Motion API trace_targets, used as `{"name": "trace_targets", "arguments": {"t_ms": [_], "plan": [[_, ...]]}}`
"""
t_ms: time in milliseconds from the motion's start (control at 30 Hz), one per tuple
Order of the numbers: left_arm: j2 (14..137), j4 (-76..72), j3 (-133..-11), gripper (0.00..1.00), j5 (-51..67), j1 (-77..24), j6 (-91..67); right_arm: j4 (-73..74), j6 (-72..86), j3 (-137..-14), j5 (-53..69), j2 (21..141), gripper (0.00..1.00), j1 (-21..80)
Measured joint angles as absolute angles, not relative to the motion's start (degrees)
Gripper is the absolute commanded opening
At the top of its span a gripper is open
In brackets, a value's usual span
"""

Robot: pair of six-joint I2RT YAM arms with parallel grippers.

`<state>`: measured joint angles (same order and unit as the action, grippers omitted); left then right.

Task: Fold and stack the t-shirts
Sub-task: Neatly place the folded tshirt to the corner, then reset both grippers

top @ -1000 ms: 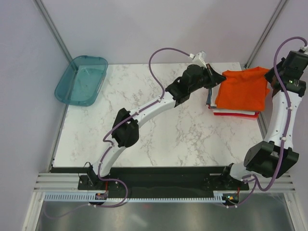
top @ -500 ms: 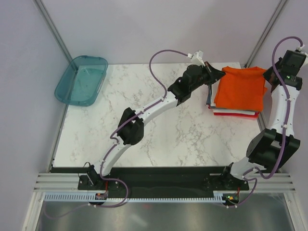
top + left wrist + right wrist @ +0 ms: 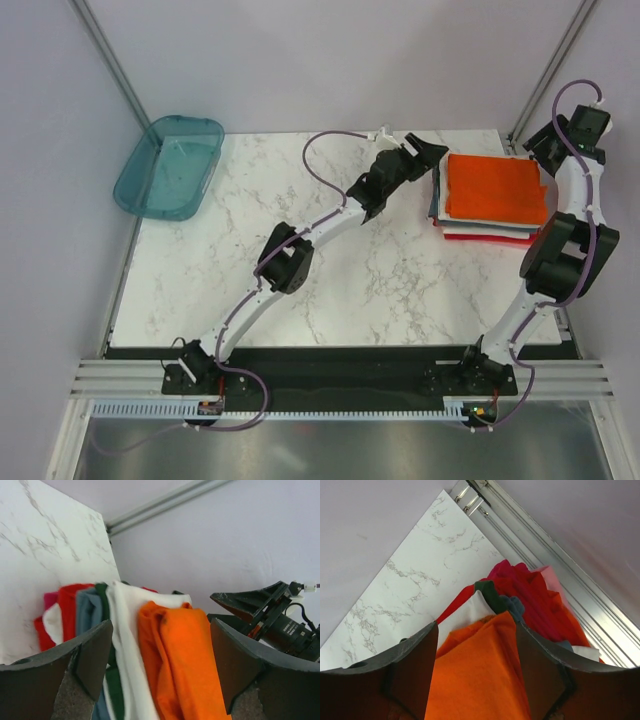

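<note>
The folded orange shirt tops the stack of shirts at the table's far right corner, with the left gripper and right gripper both spread wide and empty beside it, so a finger snagging loose cloth could pull the fold open or skew the pile.

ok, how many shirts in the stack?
At least 7 visible, in one stack at the far right corner: orange shirt on top, then white, green, grey, red, second white, second red lowest. More may be hidden.

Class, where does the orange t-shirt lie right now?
In the top view, the orange t-shirt tops the folded stack at the far right corner of the table.
</note>
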<state>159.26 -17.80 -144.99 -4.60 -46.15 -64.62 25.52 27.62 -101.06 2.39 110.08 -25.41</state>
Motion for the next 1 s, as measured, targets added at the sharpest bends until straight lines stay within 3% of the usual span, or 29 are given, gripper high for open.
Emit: {"name": "trace_targets", "arguments": {"t_ms": [200, 467, 800, 1000], "plan": [[154.1, -20.16, -135.39, 0.86, -4.29, -42.83, -61.12, 24.86, 27.44, -104.05, 4.27, 111.74, 0.71, -25.34], [134.19, -20.97, -115.22, 0.86, -0.38, -38.98, -55.4, 23.05, 28.18, -103.77, 9.78, 103.59, 0.65, -25.36], [103.2, -23.33, -83.13, 0.9, 3.4, -37.01, -46.41, 18.52, 32.77, -89.38, 21.39, 89.41, 0.63, -23.44], [86.96, -18.0, -69.52, 0.94, 2.87, -35.88, -41.32, 18.11, 32.73, -82.06, 21.82, 81.6, 0.6, -15.53]]}}
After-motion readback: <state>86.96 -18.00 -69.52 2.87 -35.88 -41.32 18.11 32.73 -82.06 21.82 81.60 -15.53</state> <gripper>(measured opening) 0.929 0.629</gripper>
